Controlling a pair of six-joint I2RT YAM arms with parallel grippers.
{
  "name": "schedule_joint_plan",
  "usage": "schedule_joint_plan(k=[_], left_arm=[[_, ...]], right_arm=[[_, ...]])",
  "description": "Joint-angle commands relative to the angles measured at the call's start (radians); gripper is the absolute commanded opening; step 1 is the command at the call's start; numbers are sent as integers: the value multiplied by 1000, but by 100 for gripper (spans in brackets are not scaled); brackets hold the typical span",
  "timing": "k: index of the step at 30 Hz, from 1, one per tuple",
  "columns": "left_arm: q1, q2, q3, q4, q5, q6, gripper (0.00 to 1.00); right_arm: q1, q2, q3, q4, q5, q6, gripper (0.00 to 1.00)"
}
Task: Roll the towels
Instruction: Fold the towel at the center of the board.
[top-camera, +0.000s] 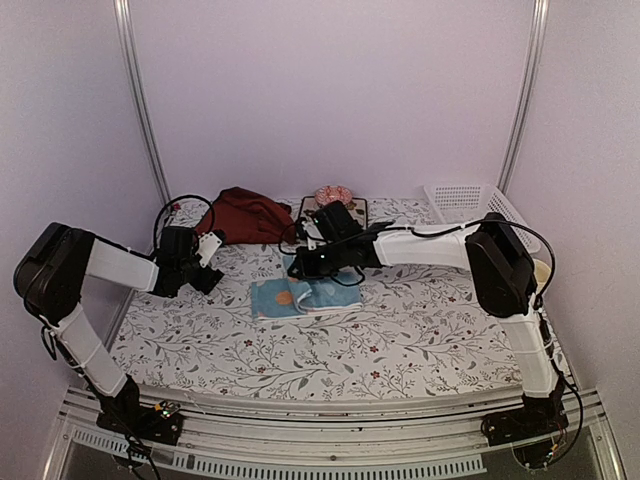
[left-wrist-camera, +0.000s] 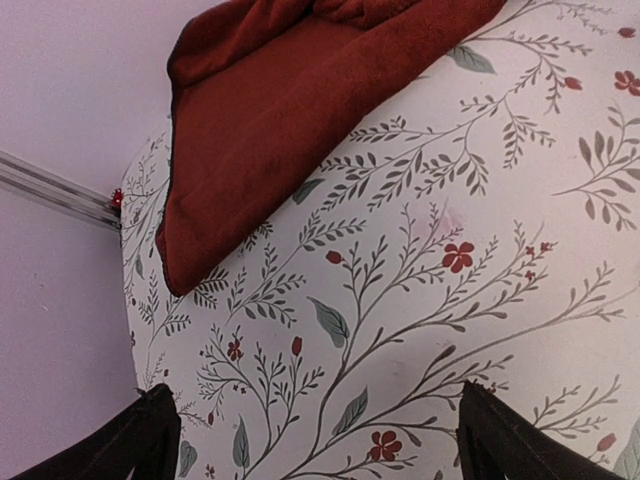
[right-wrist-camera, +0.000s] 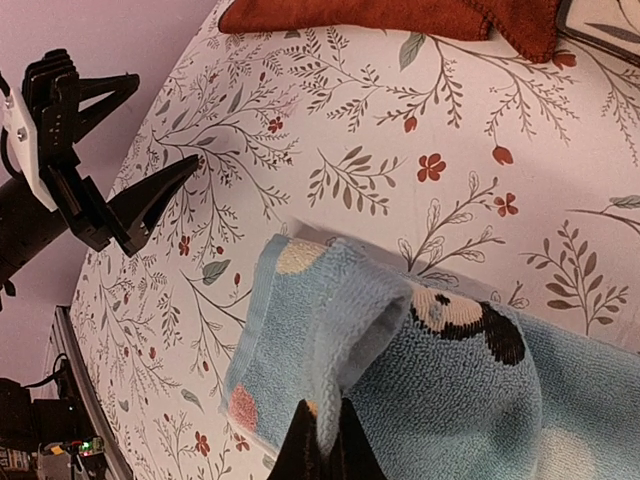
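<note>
My right pincer (right-wrist-camera: 325, 445) is clamped together on a raised fold at one edge of the light blue towel (right-wrist-camera: 430, 370), pinching it up off the table (top-camera: 420, 340). The rest of that towel lies flat near the middle of the table. My left pincer (left-wrist-camera: 320, 440) hangs with its fingers (left-wrist-camera: 140, 445) wide apart, gripping nothing, near the dark red towel (left-wrist-camera: 300, 110), which lies crumpled at the table's back left.
</note>
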Motion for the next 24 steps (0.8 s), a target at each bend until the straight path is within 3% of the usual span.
schedule_joint_plan(k=[1, 8, 14, 19, 24], left_arm=[[11, -22, -3, 21, -3, -8, 97], [10, -17, 0, 19, -7, -8, 97], [10, -15, 1, 20, -11, -8, 97], [10, -13, 2, 19, -12, -7, 97], [10, -13, 1, 21, -14, -8, 97]], right_arm=[[12, 36, 34, 44, -34, 11, 2], [19, 97, 73, 49, -55, 20, 4], [31, 136, 122, 56, -80, 30, 17], [37, 143, 136, 62, -103, 29, 18], [37, 123, 133, 67, -121, 21, 28]])
